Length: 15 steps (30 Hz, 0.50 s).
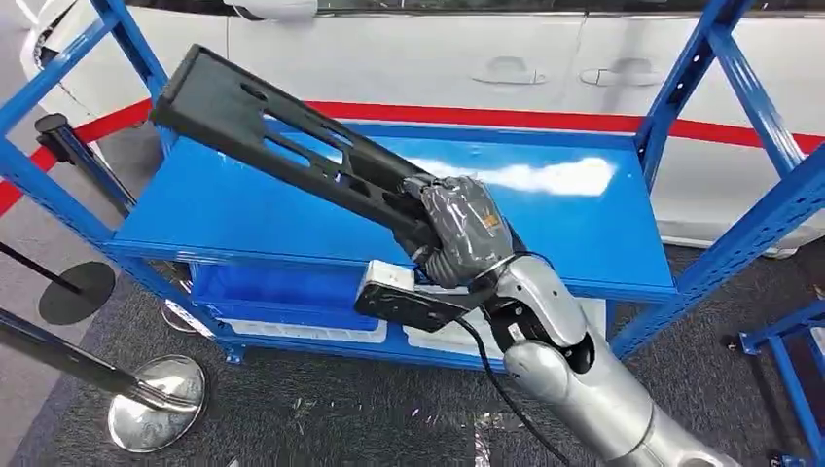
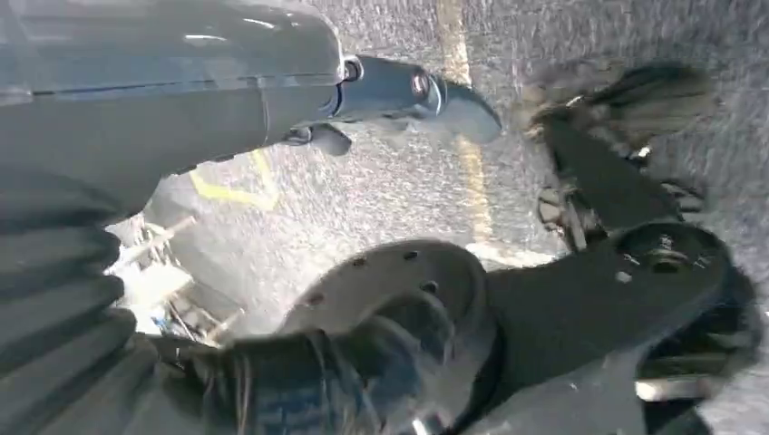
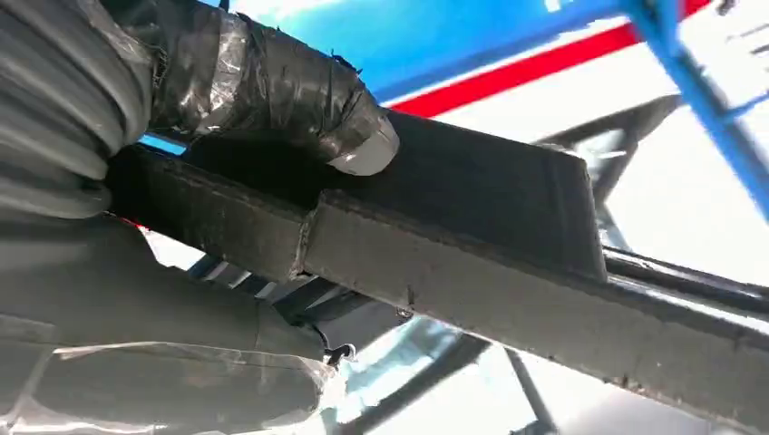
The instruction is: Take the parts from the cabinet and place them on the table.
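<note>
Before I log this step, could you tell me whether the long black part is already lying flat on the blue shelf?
No, the right hand holds the black part tilted up above the blue shelf.

I see my right hand (image 1: 465,232) wrapped in glossy grey tape with a small orange patch on its back, and the arm behind it is plain silver. The long part (image 1: 282,146) it holds is matte black all over. The shelving rack (image 1: 545,224) is bright blue, its top deck (image 1: 233,209) carrying a pale white glare. Lower down sits a blue bin (image 1: 268,288) beside white trays (image 1: 457,336). Behind the rack I see a white car body (image 1: 409,58) above a red stripe (image 1: 506,118). The floor (image 1: 321,409) is speckled dark grey, and a chrome stanchion base (image 1: 156,401) shines on it. In my left wrist view my left hand (image 2: 299,381) is dark grey, with yellow painted lines (image 2: 462,136) on the speckled floor.
</note>
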Tool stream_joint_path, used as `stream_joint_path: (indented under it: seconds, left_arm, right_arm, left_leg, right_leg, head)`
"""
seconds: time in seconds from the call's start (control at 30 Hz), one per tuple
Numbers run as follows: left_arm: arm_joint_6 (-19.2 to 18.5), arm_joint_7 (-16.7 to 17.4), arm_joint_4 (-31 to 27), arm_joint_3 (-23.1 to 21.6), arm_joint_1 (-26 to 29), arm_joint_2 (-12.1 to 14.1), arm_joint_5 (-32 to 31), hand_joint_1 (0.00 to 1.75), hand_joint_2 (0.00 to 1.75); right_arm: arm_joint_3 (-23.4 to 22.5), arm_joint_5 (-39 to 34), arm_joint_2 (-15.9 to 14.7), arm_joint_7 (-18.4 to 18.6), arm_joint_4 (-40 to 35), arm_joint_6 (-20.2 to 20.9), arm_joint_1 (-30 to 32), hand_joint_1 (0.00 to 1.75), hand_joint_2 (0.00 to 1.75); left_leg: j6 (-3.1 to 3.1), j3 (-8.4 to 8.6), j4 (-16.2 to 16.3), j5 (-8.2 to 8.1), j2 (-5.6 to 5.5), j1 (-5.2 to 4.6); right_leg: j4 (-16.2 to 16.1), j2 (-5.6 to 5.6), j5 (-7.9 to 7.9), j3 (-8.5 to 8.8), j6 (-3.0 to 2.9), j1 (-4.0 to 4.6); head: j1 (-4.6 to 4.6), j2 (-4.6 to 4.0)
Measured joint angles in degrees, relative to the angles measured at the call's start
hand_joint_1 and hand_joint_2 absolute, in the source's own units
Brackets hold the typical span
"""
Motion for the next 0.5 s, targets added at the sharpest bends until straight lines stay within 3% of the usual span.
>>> stream_joint_path:
  seconds: [0.03,0.07,0.1,0.13,0.17,0.2,0.23,0.27,0.3,0.33,0.4,0.43,0.47,0.5]
  left_arm:
    - [-3.08,-1.00,0.00,-0.04,-0.17,0.80,-2.56,0.00,1.75]
    - [-5.24,-1.64,0.00,-0.13,-0.38,1.40,-4.52,0.00,1.75]
    - [-6.53,-2.10,0.00,-0.17,-0.62,1.96,-6.18,0.00,1.75]
    - [-7.14,-2.22,0.00,-0.20,-0.95,2.38,-6.96,0.00,1.75]
    - [-7.14,-2.34,-0.02,-0.20,-1.30,2.88,-7.33,0.00,1.75]
    - [-7.09,-2.34,-0.02,-0.20,-1.45,2.93,-7.79,0.00,1.75]
    - [-6.98,-2.34,-0.02,-0.20,-1.45,2.93,-7.90,0.00,1.75]
    - [-6.85,-2.34,-0.02,-0.20,-1.37,3.15,-8.12,0.00,1.75]
    - [-6.72,-2.34,-0.02,-0.20,-1.26,3.34,-8.44,0.00,1.75]
    - [-6.74,-2.34,-0.02,-0.22,-1.21,3.34,-8.71,0.00,1.75]
    - [-6.96,-2.81,-0.02,-0.24,-1.34,3.34,-9.32,0.00,1.75]
    - [-7.01,-3.01,-0.02,-0.26,-1.26,3.34,-9.51,0.00,1.75]
    - [-7.03,-3.06,-0.02,-0.26,-1.25,3.34,-9.65,0.00,1.75]
    - [-7.05,-3.08,-0.02,-0.26,-1.25,3.34,-9.67,0.00,1.75]
  right_arm:
    - [0.30,0.17,0.69,-2.02,0.24,-0.56,-0.10,1.75,1.75]
    - [0.72,0.37,1.62,-3.52,0.68,-1.45,-0.49,1.75,1.75]
    - [1.44,0.70,2.84,-4.82,1.44,-2.64,-1.23,1.75,1.75]
    - [1.89,1.15,3.85,-5.36,1.96,-3.76,-1.83,1.75,1.75]
    - [2.12,1.64,4.50,-5.39,2.14,-4.59,-2.11,1.75,1.75]
    - [2.16,2.14,4.57,-5.19,2.27,-5.16,-2.31,1.75,1.75]
    - [2.23,2.41,4.59,-4.98,2.38,-5.33,-2.37,1.75,1.75]
    - [2.34,2.84,4.61,-4.69,2.56,-5.40,-2.46,1.75,1.75]
    - [2.38,3.21,4.70,-4.41,2.67,-5.40,-2.46,1.75,1.75]
    - [2.40,3.54,4.65,-4.34,2.82,-5.38,-2.45,1.75,1.75]
    - [2.42,4.72,4.68,-4.58,2.93,-5.38,-2.59,1.75,1.75]
    - [2.43,5.20,4.70,-4.78,3.08,-5.38,-2.59,1.75,1.75]
    - [2.45,5.40,4.72,-4.89,3.25,-5.38,-2.59,1.75,1.75]
    - [2.47,5.49,4.72,-4.95,3.39,-5.38,-2.58,1.75,1.75]
  left_leg:
    - [0.11,1.02,-0.16,1.28,-0.01,-0.02]
    - [0.33,3.19,-2.53,3.41,-0.01,-0.15]
    - [0.76,6.42,-6.74,5.33,-0.03,-0.38]
    - [1.44,10.40,-12.01,5.83,-0.13,-0.71]
    - [2.13,13.30,-16.95,3.28,-0.08,-1.10]
    - [1.89,14.07,-18.16,3.47,-0.15,-1.15]
    - [2.03,13.68,-18.08,4.11,-0.27,-1.44]
    - [2.41,13.48,-18.43,4.32,-0.39,-1.66]
    - [2.80,13.05,-18.90,5.17,-0.40,-1.68]
    - [3.14,13.13,-19.62,6.30,-0.04,-0.85]
    - [4.18,11.67,-19.74,7.78,0.25,-0.98]
    - [4.15,10.51,-19.70,8.60,0.23,-0.98]
    - [4.11,9.53,-19.64,9.31,0.23,-0.98]
    - [4.03,8.65,-19.49,9.90,0.23,-0.95]
  right_leg:
    - [0.07,0.00,0.56,-0.88,-0.02,0.11]
    - [0.22,0.00,1.17,-1.84,-0.02,0.18]
    - [0.36,0.05,1.79,-2.70,0.04,0.27]
    - [0.37,0.11,2.40,-3.27,0.11,0.33]
    - [0.33,-0.08,2.83,-3.54,0.40,0.42]
    - [0.02,-0.47,3.26,-3.25,0.74,0.28]
    - [-0.31,-0.82,3.59,-2.95,1.02,0.26]
    - [-0.68,-1.01,4.26,-2.80,1.49,0.02]
    - [-1.18,-1.03,4.94,-2.87,1.86,0.09]
    - [-0.35,-1.09,3.95,-3.19,2.12,0.11]
    - [4.07,-0.84,-2.71,-4.89,2.45,-0.04]
    - [9.24,-0.86,-6.71,-6.09,2.72,-0.12]
    - [13.28,-0.87,-8.65,-6.81,2.97,-0.18]
    - [15.86,-0.88,-8.79,-7.03,3.15,-0.25]
  head:
    - [0.04,0.00]
    - [-0.02,0.00]
    - [-0.04,0.00]
    - [-0.09,0.00]
    - [-0.04,0.02]
    - [0.24,0.00]
    - [0.20,0.00]
    - [-0.24,0.00]
    - [-0.06,0.00]
    - [-0.09,0.00]
    - [0.35,0.00]
    - [0.42,0.00]
    - [0.41,0.00]
    - [0.46,0.00]
